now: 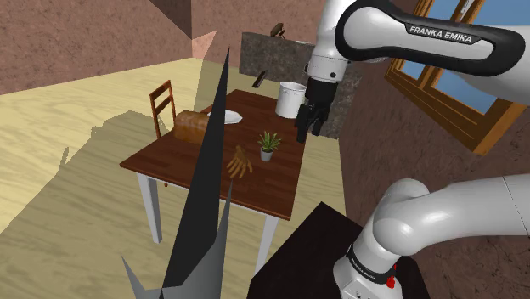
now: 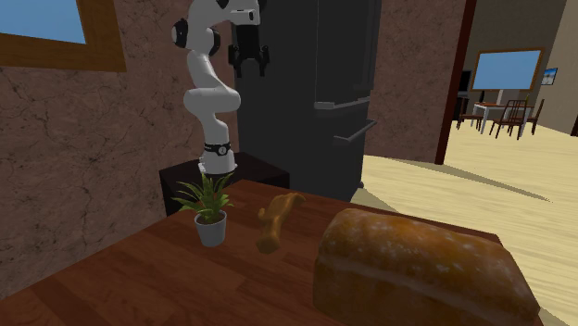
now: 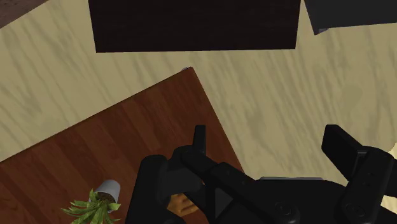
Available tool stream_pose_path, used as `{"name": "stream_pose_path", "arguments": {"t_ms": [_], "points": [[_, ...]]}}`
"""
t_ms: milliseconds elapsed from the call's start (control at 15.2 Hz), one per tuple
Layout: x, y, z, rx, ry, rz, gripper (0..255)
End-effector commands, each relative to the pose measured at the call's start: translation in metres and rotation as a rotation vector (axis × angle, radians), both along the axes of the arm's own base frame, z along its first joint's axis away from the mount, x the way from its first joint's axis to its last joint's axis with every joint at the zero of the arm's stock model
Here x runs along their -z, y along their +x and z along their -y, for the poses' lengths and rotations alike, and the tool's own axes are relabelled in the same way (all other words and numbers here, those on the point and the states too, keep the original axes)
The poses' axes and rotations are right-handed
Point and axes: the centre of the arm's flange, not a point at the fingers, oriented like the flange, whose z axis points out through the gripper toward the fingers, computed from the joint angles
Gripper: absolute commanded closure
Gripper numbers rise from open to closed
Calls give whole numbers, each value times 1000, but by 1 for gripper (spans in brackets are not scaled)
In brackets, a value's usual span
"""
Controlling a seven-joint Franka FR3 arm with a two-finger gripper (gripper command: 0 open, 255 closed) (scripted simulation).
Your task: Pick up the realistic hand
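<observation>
- Your gripper is hanging high in the air, fingers spread wide and gripping nothing.
- The hand is lying flat on the table, well below the gripper and not touching it.
- In the wrist view you're seeing a sliver of the hand poking out from behind the dark fingers.
- The plant is standing upright just beside the hand, on the shoulder view's right of it.
- The bread and the plate are sitting further along the table, toward the shoulder view's left.
- The white pot is sitting at the table's far end, near the gripper in the shoulder view.
- The stand is sitting just off the table end nearest the plant.
- A dark spike is cutting across the shoulder view, covering part of the table.
</observation>
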Motion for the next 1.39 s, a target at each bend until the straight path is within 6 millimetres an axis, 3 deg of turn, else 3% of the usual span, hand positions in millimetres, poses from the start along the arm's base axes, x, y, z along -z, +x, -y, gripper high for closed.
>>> {"name": "stream_pose_path", "arguments": {"t_ms": [0,660,1320], "points": [[0,0,0,0,0,0,0],[72,115,-3,176,-69,-38,0],[148,225,18,351,-139,-76,0]]}}
